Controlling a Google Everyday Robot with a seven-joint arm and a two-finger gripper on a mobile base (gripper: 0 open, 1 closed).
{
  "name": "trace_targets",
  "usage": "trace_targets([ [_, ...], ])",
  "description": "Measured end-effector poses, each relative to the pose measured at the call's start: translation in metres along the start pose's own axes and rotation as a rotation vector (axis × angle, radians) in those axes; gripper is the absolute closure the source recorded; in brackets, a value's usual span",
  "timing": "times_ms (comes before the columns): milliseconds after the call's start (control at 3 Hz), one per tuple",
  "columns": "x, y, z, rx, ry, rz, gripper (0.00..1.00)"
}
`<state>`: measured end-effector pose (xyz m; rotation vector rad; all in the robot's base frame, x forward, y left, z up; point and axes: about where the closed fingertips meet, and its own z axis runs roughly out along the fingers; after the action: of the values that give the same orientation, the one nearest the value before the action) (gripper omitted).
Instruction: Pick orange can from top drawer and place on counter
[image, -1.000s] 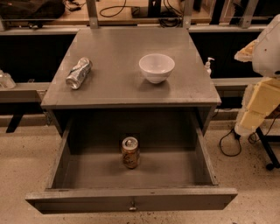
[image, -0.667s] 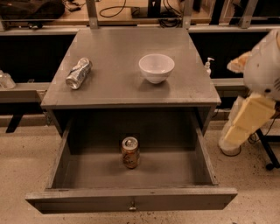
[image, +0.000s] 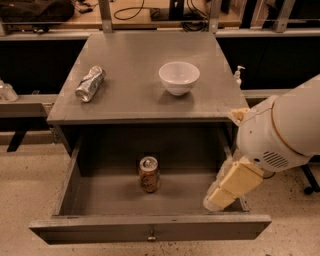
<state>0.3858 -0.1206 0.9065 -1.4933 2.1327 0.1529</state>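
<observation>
Our gripper (image: 218, 199), a tan piece below the bulky white arm (image: 280, 135), hangs over the right front corner of the top drawer (image: 150, 226); it is wide open, and it holds nothing we can see. We note the orange can (image: 149, 175) upright on the drawer floor near its middle, orange-brown sides, silver top with pull tab, well apart from the gripper. It is the drawer's only content. On the counter (image: 140, 102) lie a crushed silver can (image: 90, 83) at left and a white bowl (image: 179, 77), whose inside looks empty.
</observation>
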Motion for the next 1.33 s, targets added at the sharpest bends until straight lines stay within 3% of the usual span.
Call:
trace_targets([
  [333, -0.011, -0.008, 0.012, -0.026, 0.001, -0.074, 0.00],
  [667, -0.009, 0.000, 0.060, -0.110, -0.076, -0.117, 0.00],
  [1000, -0.037, 0.016, 0.123, -0.171, -0.291, -0.143, 0.00],
  [1333, -0.059, 0.006, 0.149, -0.130, -0.432, -0.160, 0.00],
])
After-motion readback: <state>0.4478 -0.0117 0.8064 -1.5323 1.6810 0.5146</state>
